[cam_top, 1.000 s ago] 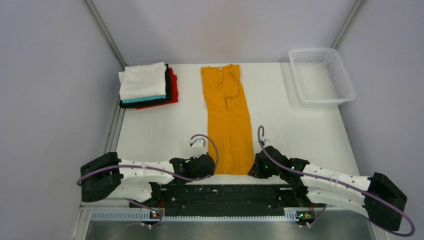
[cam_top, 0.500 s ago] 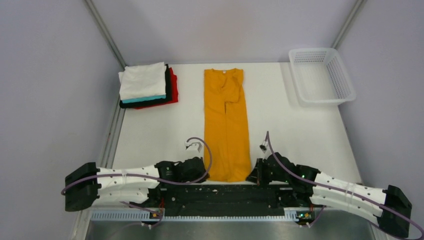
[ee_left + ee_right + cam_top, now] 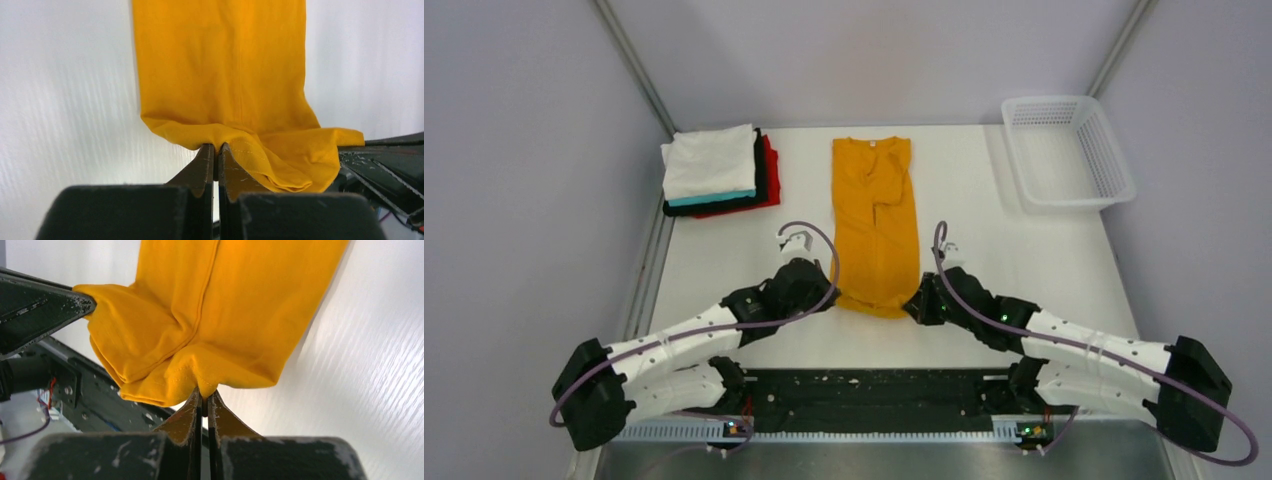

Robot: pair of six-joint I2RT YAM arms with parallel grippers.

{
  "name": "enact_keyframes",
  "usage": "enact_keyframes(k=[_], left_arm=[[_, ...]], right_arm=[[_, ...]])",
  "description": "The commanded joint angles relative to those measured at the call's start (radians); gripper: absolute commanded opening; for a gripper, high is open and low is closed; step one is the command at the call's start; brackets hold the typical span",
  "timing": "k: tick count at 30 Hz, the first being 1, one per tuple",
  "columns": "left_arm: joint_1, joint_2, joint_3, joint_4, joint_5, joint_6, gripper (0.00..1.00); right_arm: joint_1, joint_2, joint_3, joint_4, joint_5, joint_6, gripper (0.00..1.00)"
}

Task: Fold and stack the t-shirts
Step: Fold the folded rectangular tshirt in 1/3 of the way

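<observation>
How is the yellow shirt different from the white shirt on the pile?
The yellow shirt is a long narrow strip; the white shirt is a compact folded rectangle. The yellow shirt's near hem is pinched by the left gripper and right gripper; the white shirt rests untouched on other folded shirts. Both are cloth.

A white desk (image 3: 1044,260) sits boxed in by plain pale grey walls (image 3: 514,200) on three sides. Silver metal struts (image 3: 636,70) rise from its two far corners, under even light.
</observation>
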Motion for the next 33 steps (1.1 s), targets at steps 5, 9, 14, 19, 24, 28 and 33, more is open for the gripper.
enact_keyframes(k=[5, 9, 14, 19, 24, 28, 33], left_arm=[[0.156, 0.158, 0.168, 0.070, 0.065, 0.115, 0.00], [0.239, 0.255, 0.242, 0.078, 0.097, 0.134, 0.00], [0.312, 0.365, 0.319, 0.115, 0.156, 0.156, 0.00], [0.372, 0.479, 0.411, 0.106, 0.186, 0.191, 0.00], [0.415, 0.575, 0.498, 0.086, 0.197, 0.220, 0.00], [0.441, 0.664, 0.559, 0.060, 0.227, 0.236, 0.00], [0.469, 0.766, 0.643, -0.005, 0.260, 0.244, 0.00]], right_arm=[[-0.165, 0.149, 0.123, 0.196, 0.068, -0.122, 0.00], [-0.232, 0.244, 0.192, 0.233, 0.059, -0.179, 0.00], [-0.301, 0.374, 0.278, 0.280, 0.012, -0.225, 0.00], [-0.365, 0.481, 0.345, 0.324, -0.025, -0.250, 0.00], [-0.407, 0.575, 0.398, 0.357, -0.024, -0.280, 0.00], [-0.442, 0.636, 0.425, 0.390, -0.070, -0.285, 0.00], [-0.467, 0.715, 0.455, 0.421, -0.111, -0.295, 0.00]])
